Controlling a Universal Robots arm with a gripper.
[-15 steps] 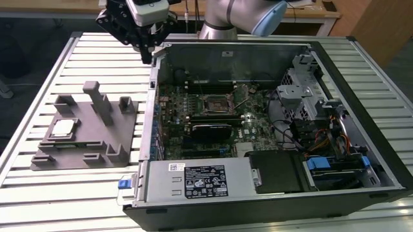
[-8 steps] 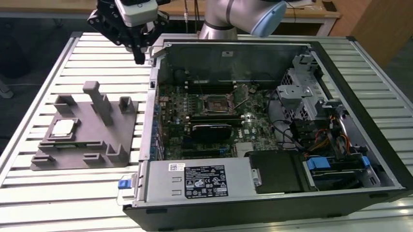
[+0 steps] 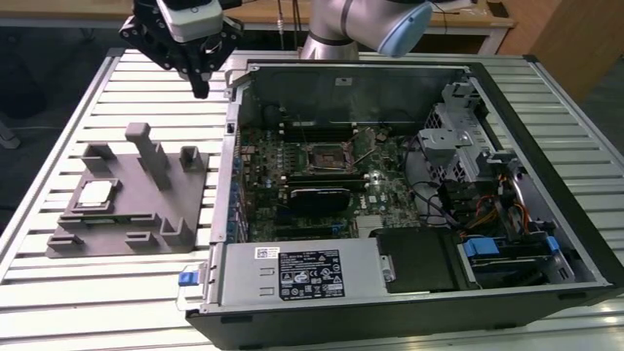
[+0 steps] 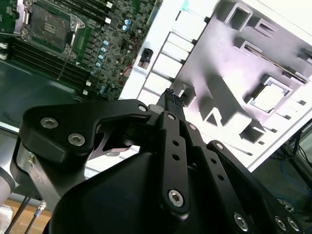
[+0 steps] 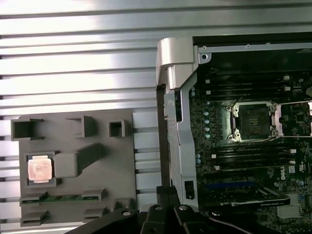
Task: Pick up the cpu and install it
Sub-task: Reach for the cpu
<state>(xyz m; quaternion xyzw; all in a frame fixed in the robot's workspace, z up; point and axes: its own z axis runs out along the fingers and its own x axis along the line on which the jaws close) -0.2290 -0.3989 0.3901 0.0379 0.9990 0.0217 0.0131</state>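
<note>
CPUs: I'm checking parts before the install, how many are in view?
1. The cpu lies in a recess of the grey fixture, at the exterior view's left of the open computer case. The motherboard socket looks empty.

One robot arm (image 3: 343, 25) with one gripper (image 3: 200, 89). One slatted worktop (image 3: 98, 292) carries two large items: one grey fixture (image 3: 146, 219) and one open computer case (image 3: 390, 88). On the fixture there are one cpu (image 3: 95, 193) and one green memory stick (image 5: 51, 197). Inside the case there are one motherboard (image 3: 263, 157) with one empty processor socket (image 3: 325, 154), one power supply (image 3: 302, 272) and one black module (image 3: 317, 199).
</note>
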